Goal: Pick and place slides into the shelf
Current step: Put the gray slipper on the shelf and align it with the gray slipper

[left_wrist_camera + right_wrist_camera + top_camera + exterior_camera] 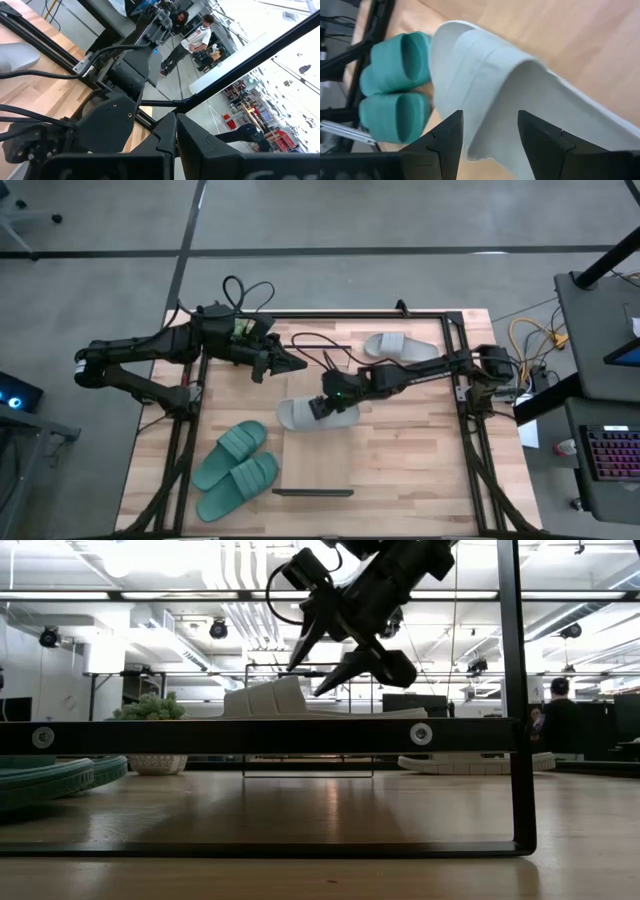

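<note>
One light grey slide (pixel 300 416) (pixel 268 700) (pixel 500 85) lies sole down on the middle of the shelf (pixel 320 465) (pixel 250 736). My right gripper (pixel 322 406) (pixel 312 678) (pixel 490 130) hangs just above its strap, slanting down, fingers open; no touch shows. The second grey slide (pixel 400 346) (pixel 470 762) lies on the table at the far right. The teal-green pair (pixel 236 470) (pixel 395 85) lies side by side at the near left. My left gripper (pixel 293 364) (pixel 175 145) is shut and held level in the air, far left of centre.
Black frame rails (pixel 462 380) run along the table's left, right and far sides. Cables (pixel 310 345) trail over the far part of the table. People (pixel 197 37) (pixel 555 710) stand in the room beyond. Bare wood (pixel 420 450) lies right of the shelf.
</note>
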Robot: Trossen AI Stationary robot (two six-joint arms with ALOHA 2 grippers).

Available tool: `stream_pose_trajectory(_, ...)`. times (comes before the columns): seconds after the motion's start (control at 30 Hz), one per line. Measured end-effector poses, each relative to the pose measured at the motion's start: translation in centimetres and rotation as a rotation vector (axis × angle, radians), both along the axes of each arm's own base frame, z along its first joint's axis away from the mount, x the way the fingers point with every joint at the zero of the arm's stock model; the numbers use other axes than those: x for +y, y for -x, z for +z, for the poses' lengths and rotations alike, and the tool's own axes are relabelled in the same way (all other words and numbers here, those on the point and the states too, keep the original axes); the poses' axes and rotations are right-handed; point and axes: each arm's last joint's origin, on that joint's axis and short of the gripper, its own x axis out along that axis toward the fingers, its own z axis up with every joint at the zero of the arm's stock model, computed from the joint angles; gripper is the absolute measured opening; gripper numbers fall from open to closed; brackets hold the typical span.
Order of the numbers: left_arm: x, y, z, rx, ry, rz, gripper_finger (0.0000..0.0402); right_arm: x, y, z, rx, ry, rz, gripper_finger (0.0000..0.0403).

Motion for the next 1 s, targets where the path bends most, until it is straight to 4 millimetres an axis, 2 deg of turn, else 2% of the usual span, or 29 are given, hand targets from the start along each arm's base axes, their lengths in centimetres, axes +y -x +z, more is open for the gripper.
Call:
stream_pose_trajectory(0.37, 0.0, 0.0, 0.0, 0.001, -0.003, -0.007, 0.0, -0.6, 1.0, 1.5, 0.075, 0.052, -0.001, 0.0183)
stream_pose_trajectory(0.73, -0.1, 0.0, -0.1, 0.002, -0.027, -0.025, 0.0, -1.6, 5.6, 5.9, 0.06, 0.156, -0.146, 0.0185)
stream_pose_trajectory(1.0, -0.1, 0.0, -0.2, 0.001, -0.051, -0.041, 0.0, -2.3, 7.8, 7.1, 0.052, 0.184, -0.214, 0.0185)
